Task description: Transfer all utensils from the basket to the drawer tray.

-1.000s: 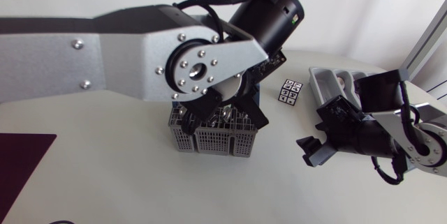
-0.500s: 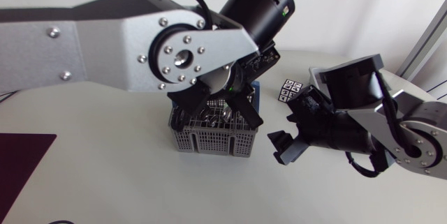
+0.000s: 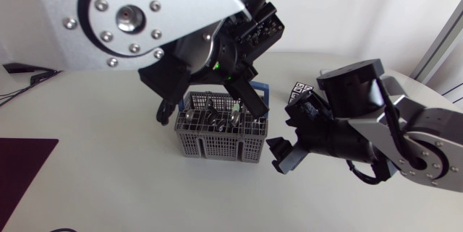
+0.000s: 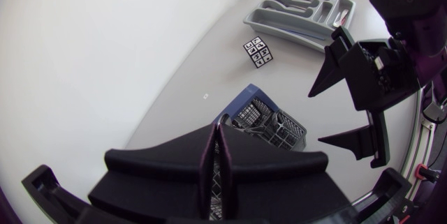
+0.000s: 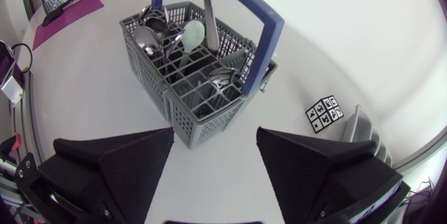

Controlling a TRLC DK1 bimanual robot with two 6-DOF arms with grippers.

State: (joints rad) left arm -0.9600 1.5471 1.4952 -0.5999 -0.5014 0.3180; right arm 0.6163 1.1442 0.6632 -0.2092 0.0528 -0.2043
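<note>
Left wrist view shows the left end effector (image 4: 214,140) with its fingers pressed together above the basket (image 4: 269,123). They seem to be pinching a utensil already lifted clear, its thin handle (image 5: 207,11) hanging down above the basket. Such a narrow grip could slip, dropping the piece back among the other utensils or onto the table (image 3: 108,174). If its hanging end snags the blue carry handle, the light basket may tilt or lift along with it. The right end effector (image 3: 276,156) hangs just beside the basket, fingers wide apart and holding nothing. The drawer tray (image 4: 279,32) lies well beyond it, so carrying the utensil there risks the arms colliding.
</note>
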